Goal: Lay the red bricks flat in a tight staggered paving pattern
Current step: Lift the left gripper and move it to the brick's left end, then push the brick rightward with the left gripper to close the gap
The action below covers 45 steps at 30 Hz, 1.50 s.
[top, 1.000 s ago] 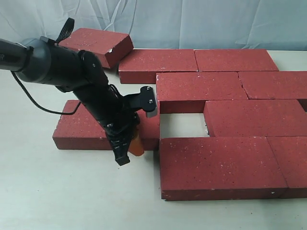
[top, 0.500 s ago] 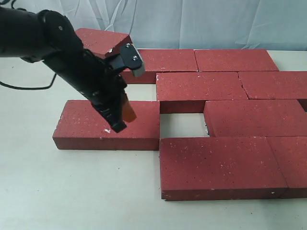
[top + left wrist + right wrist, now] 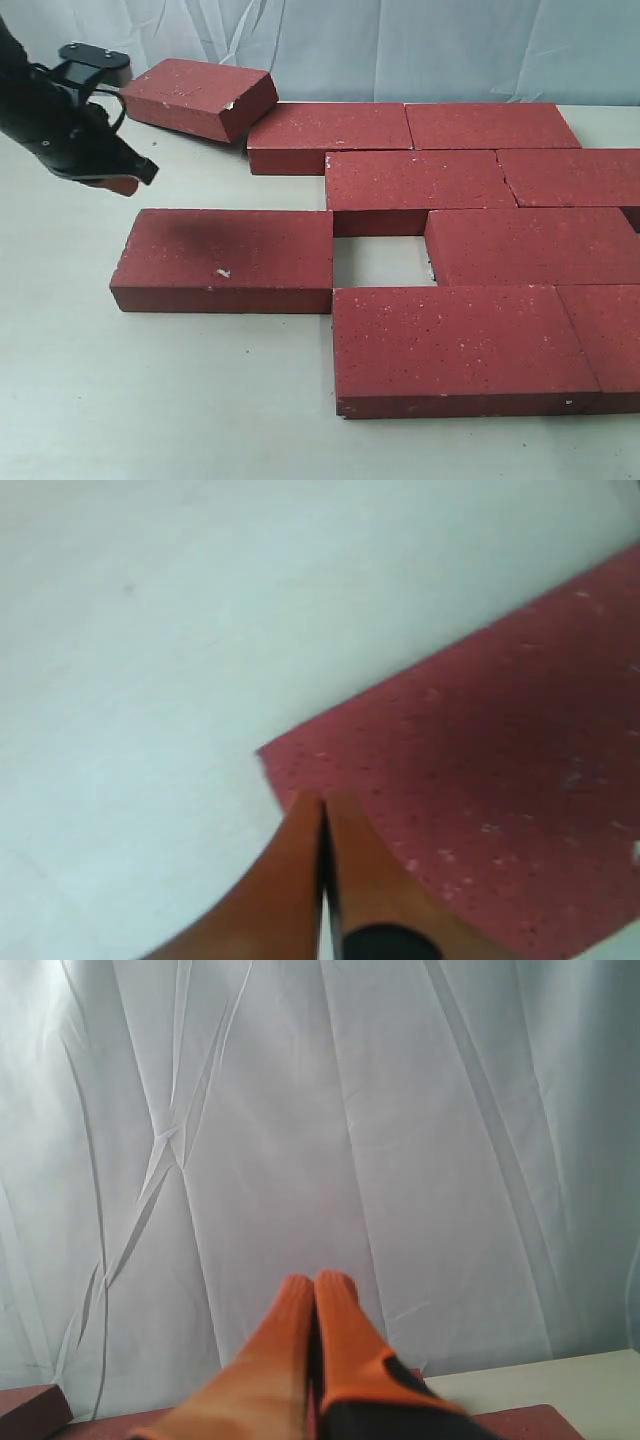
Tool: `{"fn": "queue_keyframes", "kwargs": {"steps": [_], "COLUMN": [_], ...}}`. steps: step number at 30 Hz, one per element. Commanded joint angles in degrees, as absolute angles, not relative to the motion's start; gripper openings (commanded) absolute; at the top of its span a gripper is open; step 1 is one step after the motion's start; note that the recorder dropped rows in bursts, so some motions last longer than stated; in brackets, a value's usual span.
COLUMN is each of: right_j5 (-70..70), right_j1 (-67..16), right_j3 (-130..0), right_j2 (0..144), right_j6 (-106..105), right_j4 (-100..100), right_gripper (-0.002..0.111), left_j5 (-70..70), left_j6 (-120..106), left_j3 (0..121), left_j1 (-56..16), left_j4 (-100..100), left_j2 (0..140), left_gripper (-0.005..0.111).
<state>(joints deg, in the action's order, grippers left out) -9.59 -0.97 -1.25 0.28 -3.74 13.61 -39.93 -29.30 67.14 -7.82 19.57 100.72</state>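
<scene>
Several red bricks lie flat in staggered rows on the right half of the table. One brick lies apart at the left of the third row, with a bare square gap between it and the rest. Another brick sits tilted at the back left. My left gripper hovers shut and empty above the table, left of the rows; in its wrist view the orange fingertips sit over a brick's corner. My right gripper is shut, empty, pointing at the curtain.
A white curtain closes off the back of the pale table. The right arm is out of the exterior view. Its wrist view shows brick edges low down.
My left arm has lifted off the loose brick and swung back to the far left, now clear of all bricks. The loose brick stays where it was.
</scene>
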Motion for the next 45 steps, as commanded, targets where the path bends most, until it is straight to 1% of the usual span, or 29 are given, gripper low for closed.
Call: {"fn": "queue_keyframes", "kwargs": {"steps": [1,8,21,29,36,45], "right_j5": [-9.3,-9.3,-9.3,-9.3,-9.3,-9.3], "right_j1": [-0.7,-0.7,-0.7,-0.7,-0.7,-0.7], "right_j3": [-1.8,-1.8,-1.8,-1.8,-1.8,-1.8], "right_j2": [0.0,0.0,0.0,0.0,0.0,0.0], "right_j6": [-3.8,-3.8,-3.8,-3.8,-3.8,-3.8], "right_j4": [13.6,13.6,13.6,13.6,13.6,13.6], "right_gripper": [-0.001,-0.001,-0.001,-0.001,-0.001,-0.001], "left_j5": [-36.7,-29.5,-30.4,-31.3,-31.4,-30.1], "left_j6": [-22.9,-20.5,-20.4,-21.6,-21.6,-21.6], "left_j3": [64.8,59.4,58.6,58.6,58.6,58.6], "left_j1": [-3.9,-2.9,-3.1,-3.3,-8.9,-14.3], "left_j4": [19.1,18.6,22.9,25.8,26.0,27.4], "left_j2": [100.4,101.7,109.0,109.6,109.7,109.7], "left_gripper": [0.000,0.000,0.000,0.000,0.000,0.000]}}
